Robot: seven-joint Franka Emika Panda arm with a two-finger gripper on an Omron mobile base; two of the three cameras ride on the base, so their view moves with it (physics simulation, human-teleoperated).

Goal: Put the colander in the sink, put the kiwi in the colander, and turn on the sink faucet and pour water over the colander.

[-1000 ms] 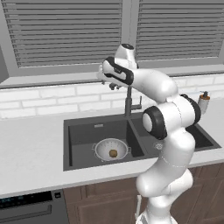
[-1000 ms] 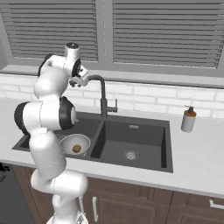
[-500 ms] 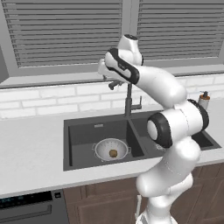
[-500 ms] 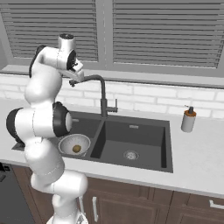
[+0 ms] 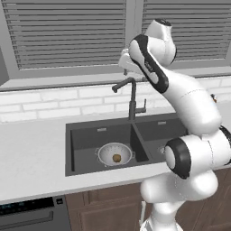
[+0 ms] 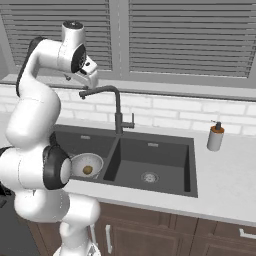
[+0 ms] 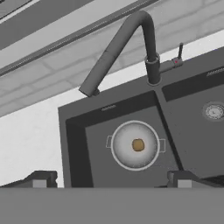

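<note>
The silvery colander (image 5: 115, 154) (image 6: 87, 165) (image 7: 134, 145) sits in the left basin of the dark sink (image 5: 85, 135) (image 6: 160, 155) (image 7: 87, 144). The brown kiwi (image 5: 117, 158) (image 6: 87, 170) (image 7: 138, 145) lies at its centre. The dark gooseneck sink faucet (image 5: 132, 97) (image 6: 117, 107) (image 7: 127, 43) stands behind the divider, its spout reaching over the left basin and its lever (image 7: 177, 59) at its right side. My gripper (image 5: 126, 62) (image 6: 90, 75) (image 7: 111, 180) hangs open and empty just above the spout, looking down at the colander.
A soap dispenser bottle (image 6: 216, 136) stands on the counter right of the sink. A white brick backsplash and a window sill with blinds run close behind the faucet and the hand. The right basin holds a steel drain (image 6: 149, 176) (image 7: 214, 111).
The hand and upper arm have lifted a little above the faucet spout. The jaws stayed open. Colander, kiwi and faucet have not moved.
</note>
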